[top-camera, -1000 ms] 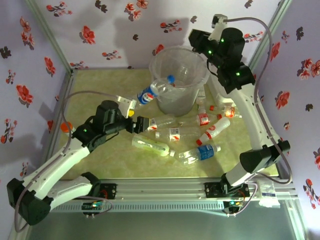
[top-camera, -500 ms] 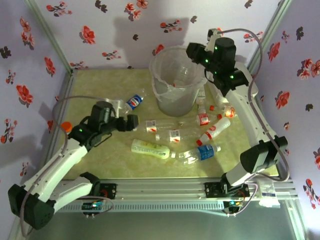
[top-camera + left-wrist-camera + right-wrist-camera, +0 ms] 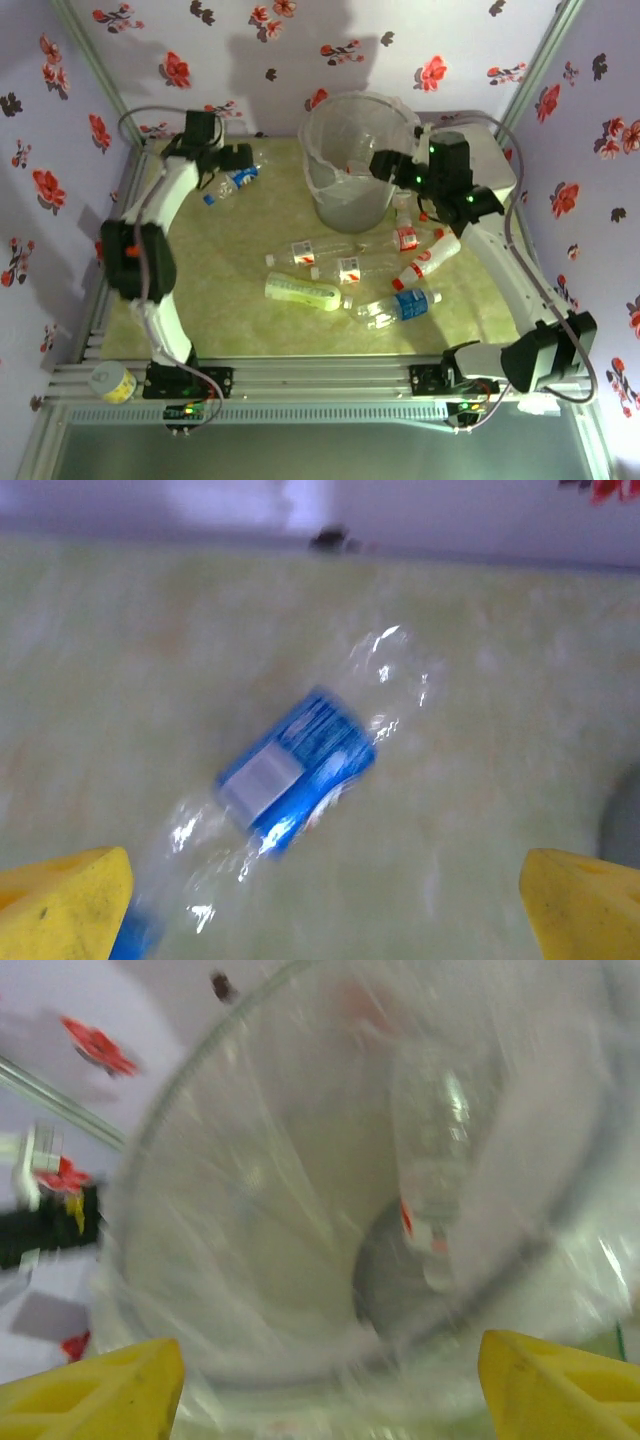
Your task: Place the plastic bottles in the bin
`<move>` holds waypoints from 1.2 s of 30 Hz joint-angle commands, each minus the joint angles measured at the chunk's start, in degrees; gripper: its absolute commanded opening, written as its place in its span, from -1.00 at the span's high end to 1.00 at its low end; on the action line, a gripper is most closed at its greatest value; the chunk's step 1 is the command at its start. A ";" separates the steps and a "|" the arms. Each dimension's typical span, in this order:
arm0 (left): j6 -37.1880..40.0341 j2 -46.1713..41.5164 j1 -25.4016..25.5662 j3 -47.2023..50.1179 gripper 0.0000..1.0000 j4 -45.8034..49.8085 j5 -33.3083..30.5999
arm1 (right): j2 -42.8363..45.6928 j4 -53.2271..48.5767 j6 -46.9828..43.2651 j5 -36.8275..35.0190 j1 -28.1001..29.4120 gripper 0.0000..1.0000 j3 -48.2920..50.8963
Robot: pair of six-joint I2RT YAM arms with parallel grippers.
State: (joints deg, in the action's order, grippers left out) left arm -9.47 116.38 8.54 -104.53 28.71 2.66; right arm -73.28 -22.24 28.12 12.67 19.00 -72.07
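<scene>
Between the left gripper's [image 3: 325, 910] yellow fingertips [image 3: 62, 905], which stand spread wide with nothing in them, a blue-labelled bottle [image 3: 300, 765] lies on its side on the table [image 3: 500, 680], slanted across the gap with one end running down beside one tip. It rests well to the left of the bin [image 3: 350, 205], near the back wall [image 3: 250, 60]. The right gripper [image 3: 325, 1390] is likewise spread and empty, its fingertips [image 3: 560, 1385] hanging just at the bin's right rim and facing into it, where one clear bottle [image 3: 432, 1175] lies against the clear bag liner [image 3: 250, 1210]. The likely trouble on the left is the slant. A close from here would probably catch the bottle off-centre, and thin, slick plastic could squirt out, roll toward the wall, or swing in the grasp and clip the rim on the way over. On the right, a dipping fingertip could snag the liner and drag the light bin, and both arms converging above the bin at once would risk a collision. Room is tight behind the blue-labelled bottle, where the wall is close, but bare table opens between it and the bin. In front of the bin and to its right the loose bottles [image 3: 322, 247] crowd together, another blue-labelled bottle [image 3: 300, 291] farthest forward, leaving little space for fingers to come down between them.
</scene>
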 commanded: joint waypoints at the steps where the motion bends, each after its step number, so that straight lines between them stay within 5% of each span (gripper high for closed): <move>1: 11.71 14.88 -1.77 -16.40 -0.99 13.42 8.04 | 5.22 -5.27 -0.65 -0.78 0.09 -0.57 3.56; 4: 13.95 26.31 -1.69 -32.04 -0.99 23.50 7.55 | 9.62 -8.11 -0.52 -3.44 0.07 -0.59 7.05; 8: 12.95 31.17 -2.03 -35.86 -1.00 26.19 0.03 | 14.33 -11.71 0.10 -5.10 0.08 -0.59 8.92; 17: 11.20 25.09 -1.86 -24.30 -1.00 22.72 1.15 | 18.57 -12.56 1.80 -6.25 0.07 -0.59 10.73; 22: 11.84 12.07 0.43 -13.32 -1.00 16.81 9.32 | 19.09 -11.77 2.47 -6.49 0.07 -0.60 11.41; 27: 13.19 2.46 1.83 -5.20 -1.00 8.72 6.77 | 18.80 -11.33 2.59 -6.25 0.07 -0.60 11.59; 31: 18.20 5.62 -0.12 -7.62 -1.00 9.18 -5.09 | 19.44 -12.17 2.56 -5.59 0.08 -0.65 11.18; 36: 20.84 19.72 -4.01 -23.52 -1.00 21.39 -0.76 | 21.00 -15.17 0.93 -8.00 0.08 -0.66 10.99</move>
State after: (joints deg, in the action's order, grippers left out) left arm 7.88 127.57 6.98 -122.10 41.71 2.09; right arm -53.91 -35.18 30.02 7.03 19.00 -60.97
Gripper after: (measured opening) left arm 0.997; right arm 0.828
